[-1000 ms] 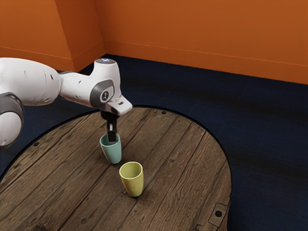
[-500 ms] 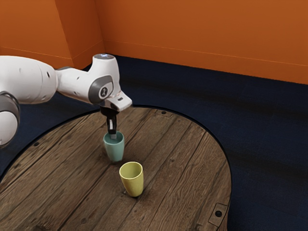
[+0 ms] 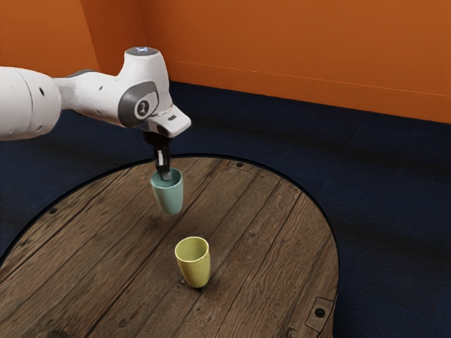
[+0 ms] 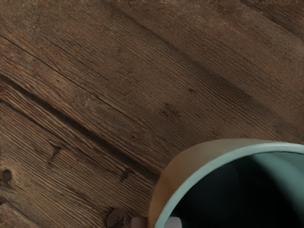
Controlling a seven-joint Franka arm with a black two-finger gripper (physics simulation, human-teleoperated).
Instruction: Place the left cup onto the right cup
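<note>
Where claw (image 3: 164,172) pinches its rim, teal cup (image 3: 169,196) hangs below

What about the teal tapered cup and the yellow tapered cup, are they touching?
Apart. The exterior view shows bare wooden tabletop between the teal tapered cup and the yellow tapered cup.

- Our black two-finger gripper (image 3: 164,172) holds the teal cup (image 3: 169,196) above the round wooden table (image 3: 268,232).
- The yellow cup (image 3: 192,260) stands on the table, in front of it, apart.
</note>
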